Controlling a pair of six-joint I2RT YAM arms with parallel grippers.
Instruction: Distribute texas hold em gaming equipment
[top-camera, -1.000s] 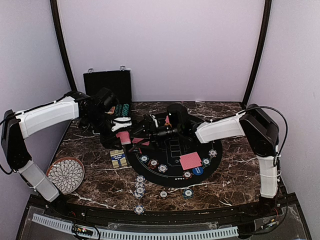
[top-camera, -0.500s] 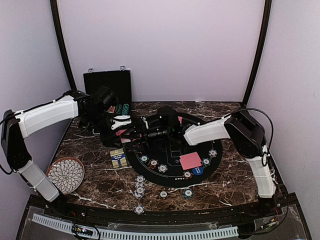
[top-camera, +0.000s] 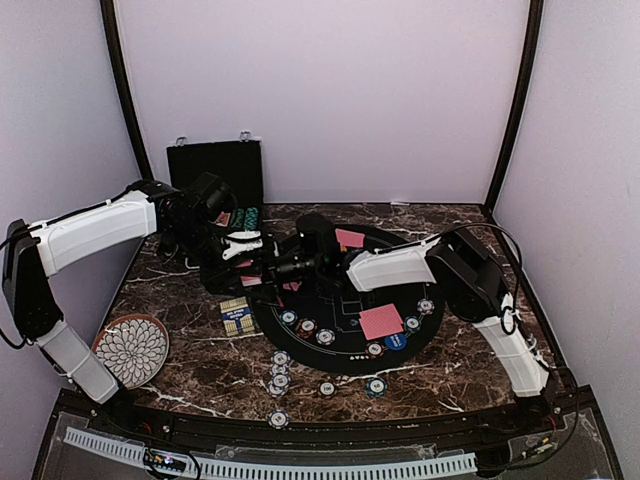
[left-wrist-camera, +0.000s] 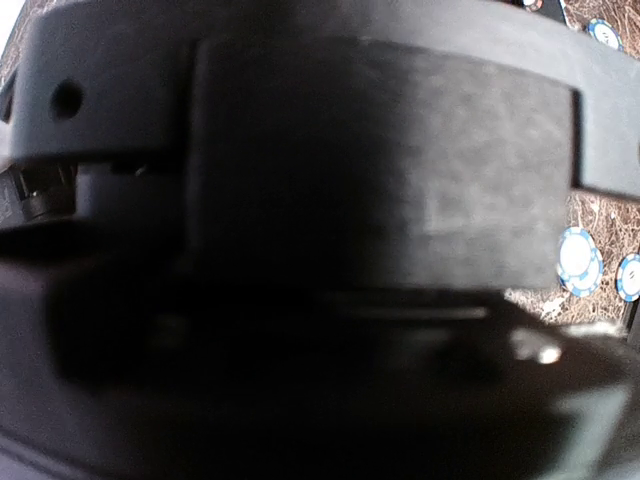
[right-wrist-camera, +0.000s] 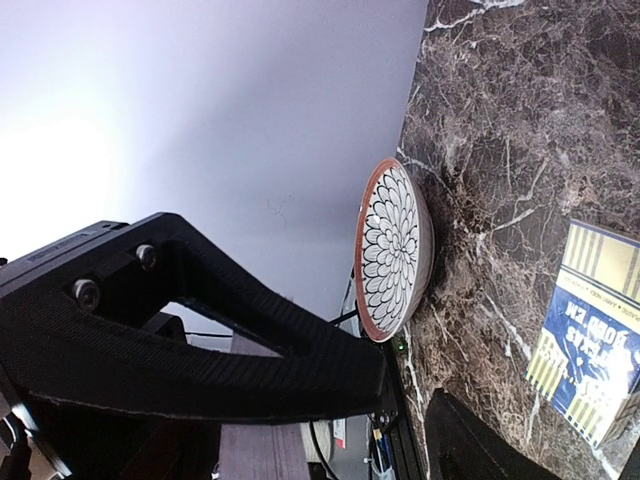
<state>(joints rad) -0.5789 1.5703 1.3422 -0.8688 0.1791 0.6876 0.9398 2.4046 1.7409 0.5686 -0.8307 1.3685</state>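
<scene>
1. Dark marbled table is bare along its right side and far-right corner; the left half is crowded.
2. Round black felt mat lies centre. A red-backed card lies flat on it; striped-edge chips curve along its near rim, and more chips sit off the mat toward the near edge.
3. Left fingers and right fingers meet over the mat's far-left rim, just beside each other; cannot tell either grip state.
4. Black hinged case stands open at the back left.
5. Flower-patterned plate sits near the left edge; blue-and-yellow card box lies just left of the mat.
</scene>
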